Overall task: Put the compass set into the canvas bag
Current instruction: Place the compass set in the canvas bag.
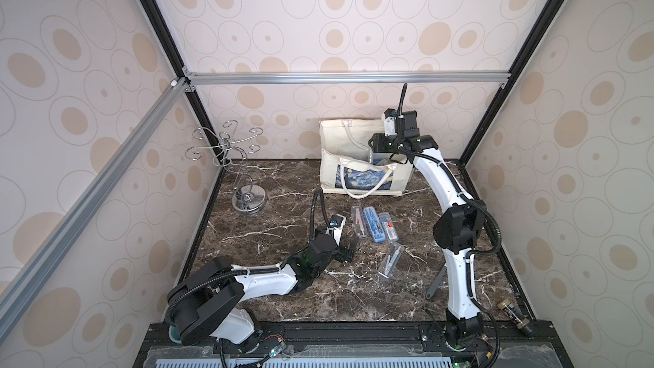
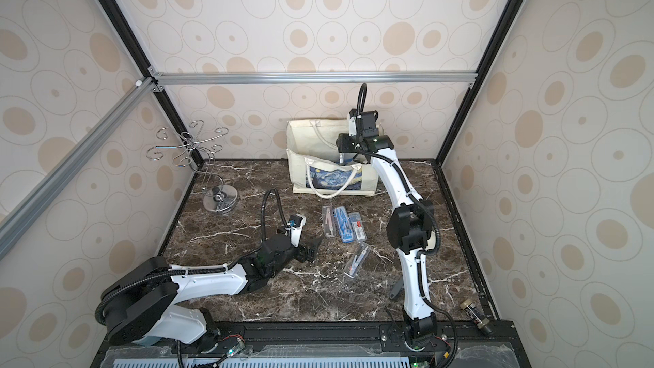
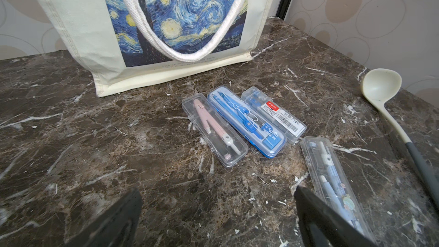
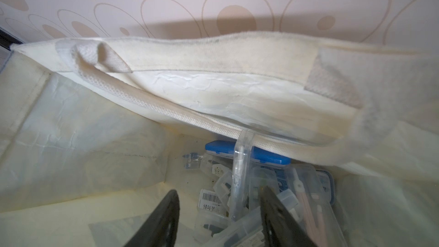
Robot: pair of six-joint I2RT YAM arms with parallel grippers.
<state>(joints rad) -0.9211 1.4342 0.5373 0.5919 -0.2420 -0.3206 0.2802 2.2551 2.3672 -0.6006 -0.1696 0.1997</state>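
Left gripper (image 3: 216, 194) low over mid-counter, jaws spread wide, empty. Compass sets (image 3: 247, 121) just beyond it toward bag, three side by side, fourth just beside; more inside canvas bag (image 1: 330, 171) at back edge. Right gripper (image 4: 219, 190) in bag mouth, jaws parted, pinching nothing. Cases likely light, rigid, slick: pinch across narrow width

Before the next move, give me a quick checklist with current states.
1. Right claw jaws apart above canvas bag: ok.
2. Right claw clear of upright clear case: cannot tell.
3. Left claw open, empty: ok.
4. Bag mouth open: ok.
5. All sets bagged: not ok; pink compass case, blue case, labelled case, fourth clear case lie on the table.
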